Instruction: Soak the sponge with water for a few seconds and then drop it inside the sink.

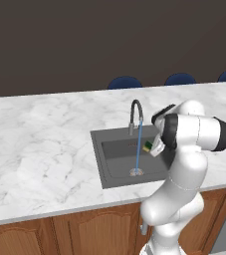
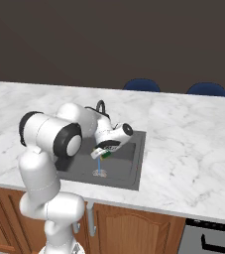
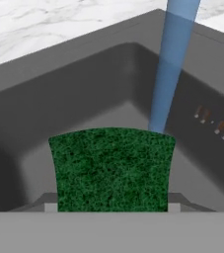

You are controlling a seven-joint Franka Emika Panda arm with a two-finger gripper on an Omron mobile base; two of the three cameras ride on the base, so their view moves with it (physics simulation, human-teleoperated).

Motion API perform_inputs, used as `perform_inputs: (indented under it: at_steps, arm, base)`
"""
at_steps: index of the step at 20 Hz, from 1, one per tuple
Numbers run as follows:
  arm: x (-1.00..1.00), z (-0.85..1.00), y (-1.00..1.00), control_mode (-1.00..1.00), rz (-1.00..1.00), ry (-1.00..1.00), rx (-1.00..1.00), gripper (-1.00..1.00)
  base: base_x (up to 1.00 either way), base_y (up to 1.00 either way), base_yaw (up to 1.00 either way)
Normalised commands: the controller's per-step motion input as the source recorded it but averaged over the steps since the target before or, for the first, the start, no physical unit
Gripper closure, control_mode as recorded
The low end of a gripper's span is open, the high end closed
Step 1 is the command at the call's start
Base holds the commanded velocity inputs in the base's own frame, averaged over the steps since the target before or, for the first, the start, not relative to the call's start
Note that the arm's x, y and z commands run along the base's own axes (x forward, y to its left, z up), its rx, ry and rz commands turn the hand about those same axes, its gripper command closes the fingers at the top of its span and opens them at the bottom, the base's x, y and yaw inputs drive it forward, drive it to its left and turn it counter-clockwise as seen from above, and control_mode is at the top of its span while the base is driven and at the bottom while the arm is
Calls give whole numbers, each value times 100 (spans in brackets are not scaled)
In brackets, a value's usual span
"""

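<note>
Left base view: one sink (image 1: 107, 164), one faucet (image 1: 136, 113), one water (image 1: 138, 147) stream, three chairs (image 1: 125, 82). Right base view: one sponge (image 2: 105, 153) above the sink, beside the stream. Hand view: gripper (image 3: 111, 207) clamps the sponge, green face toward the camera, long axis across the fingers.

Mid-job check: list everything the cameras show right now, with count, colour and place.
sponge: one, green top, held above the sink basin beside the stream
water: one light-blue stream, faucet to drain
sink: one, dark grey, set in the counter
faucet: one, grey gooseneck, behind the basin
counter: one, white marble, wood cabinets below
chairs: three blue backs, beyond the counter
gripper: one, shut on the sponge, over the sink
</note>
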Motion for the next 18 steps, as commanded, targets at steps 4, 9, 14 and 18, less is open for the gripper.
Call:
perform_inputs:
  at_steps: [4, 9, 14, 18]
  arm:
    - [7, -2, 8, -100, 2, 0, 6, 100]
    - [0, 0, 11, -100, 5, 0, 8, 100]
    - [7, -4, 10, -100, 3, 0, 5, 100]
    - [12, -4, 7, -100, 2, 0, 2, 100]
  base:
    - [0, 0, 0]
    - [0, 0, 0]
    - [0, 0, 0]
    - [0, 0, 0]
